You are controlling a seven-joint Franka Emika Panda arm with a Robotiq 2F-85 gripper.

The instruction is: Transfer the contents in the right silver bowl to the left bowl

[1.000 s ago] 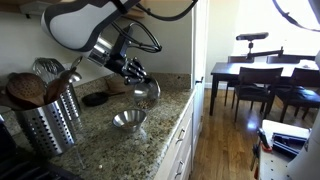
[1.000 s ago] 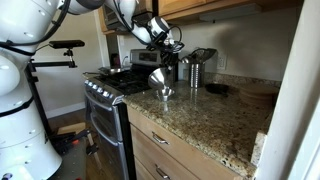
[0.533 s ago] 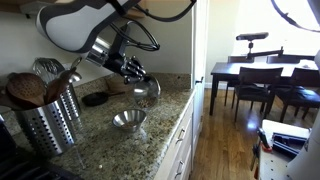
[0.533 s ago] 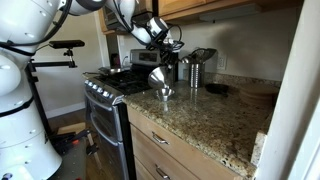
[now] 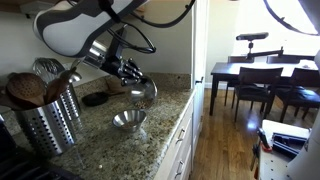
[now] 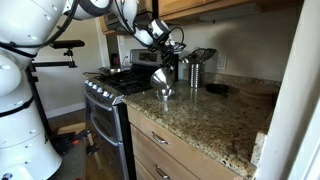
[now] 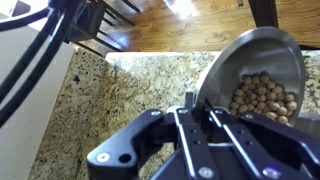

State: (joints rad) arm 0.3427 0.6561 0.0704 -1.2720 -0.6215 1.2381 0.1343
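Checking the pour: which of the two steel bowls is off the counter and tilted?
The held bowl in the hand, carrying small tan balls, is up and tilted; the twin bowl sits flat on the granite counter beneath.

Granite counter (image 5: 108, 150) beside a black-topped steel stove (image 6: 100, 118); wood floor (image 5: 225, 150), dark dining table (image 5: 255, 70), bright window (image 5: 295, 40).

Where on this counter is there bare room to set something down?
Bare granite runs from the resting bowl towards the near end, and between that bowl and the utensil holder. Only the resting bowl sits under the tool holding the tilted bowl.
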